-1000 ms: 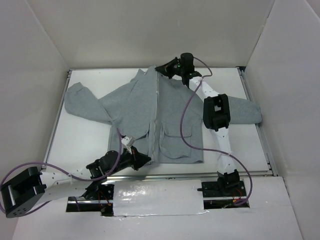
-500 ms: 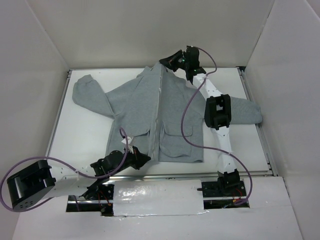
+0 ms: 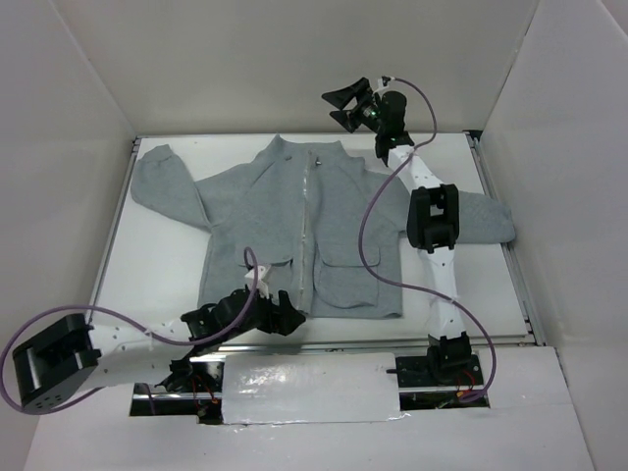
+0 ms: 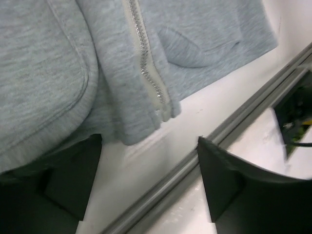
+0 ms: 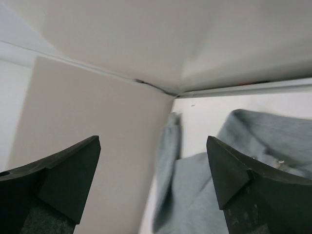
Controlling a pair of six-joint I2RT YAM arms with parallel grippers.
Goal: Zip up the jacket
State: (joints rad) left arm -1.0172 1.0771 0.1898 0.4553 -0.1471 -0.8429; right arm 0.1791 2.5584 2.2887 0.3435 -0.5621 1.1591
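Small light-grey fleece jacket [image 3: 265, 216] lies flat mid-table on the white table [image 3: 157, 265]. Its collar [image 3: 312, 149] is toward the far edge and its hem runs along the near edge. One sleeve points to the far-left corner; the other runs toward the right edge, under the right arm. The pale silvery centre zipper [image 3: 312, 235] reads closed from hem to collar, and the right wrist view shows the metal pull [image 5: 280, 164] up at the collar. My read: zip stroke done, step in hand is let go and clear out.

Left gripper [image 3: 287, 316]: low at the near edge, just beside the hem at the zipper's bottom end. Jaws spread, nothing between them. One finger sits close under the hem; contact unclear.

Right gripper [image 3: 332, 106]: raised over the far edge, beyond the collar. Jaws apart, empty.

To do it well:
- Left: lift straight up first, then pull back to base, otherwise a finger may hook the hem and bunch it.
- Right: retract high. The forearm crosses the sleeve, and the purple cable [image 3: 359, 231] loops over the right front panel and could drag fleece.
- Don't sweep over the collar; a knock could slide the pull back down.
- Top teeth are too small to verify from above. Check them before calling it closed.
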